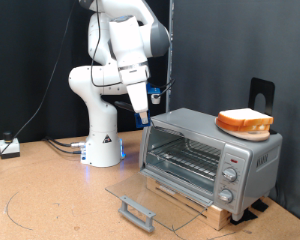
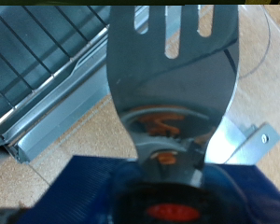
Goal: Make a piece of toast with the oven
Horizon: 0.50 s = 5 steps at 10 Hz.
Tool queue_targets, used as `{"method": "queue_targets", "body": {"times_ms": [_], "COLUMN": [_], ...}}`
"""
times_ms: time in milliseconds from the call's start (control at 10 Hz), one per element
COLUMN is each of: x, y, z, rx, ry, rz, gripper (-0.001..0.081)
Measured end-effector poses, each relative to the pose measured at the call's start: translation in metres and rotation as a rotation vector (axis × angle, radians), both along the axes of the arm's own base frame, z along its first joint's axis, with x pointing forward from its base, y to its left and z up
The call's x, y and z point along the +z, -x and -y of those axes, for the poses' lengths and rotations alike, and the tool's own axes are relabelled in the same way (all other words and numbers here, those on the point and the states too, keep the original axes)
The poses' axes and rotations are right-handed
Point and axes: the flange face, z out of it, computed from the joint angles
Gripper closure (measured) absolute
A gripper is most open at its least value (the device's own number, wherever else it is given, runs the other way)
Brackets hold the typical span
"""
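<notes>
Atop the oven (image 1: 212, 152), two toast slices (image 1: 245, 121); rack bare, door down; gripper (image 1: 143, 108) clenched around a spatula (image 2: 173, 79).

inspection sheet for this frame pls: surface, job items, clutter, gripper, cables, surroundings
Surface: wooden tabletop.
Job's things: oven at the exterior view's right, glass door folded down open, wire rack bare; two slices of bread in a pale pink dish on the oven's top.
Clutter: small white box at the exterior view's left edge.
Gripper: gripper hangs beside the oven's upper corner, holding a metal slotted spatula in a blue pad.
Cables: cables along the table by the arm's base.
Surroundings: black curtain behind.
</notes>
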Motion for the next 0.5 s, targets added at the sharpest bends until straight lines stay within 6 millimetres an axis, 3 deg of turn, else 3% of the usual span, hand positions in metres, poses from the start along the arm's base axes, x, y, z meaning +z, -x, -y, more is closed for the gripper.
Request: {"method": "queue_targets", "body": {"times_ms": [500], "x": [0.012], "y": [-0.026], "z": [-0.023], "rx": [0.003], "ry": [-0.091], "rz": [-0.013], "gripper": [0.0349]}}
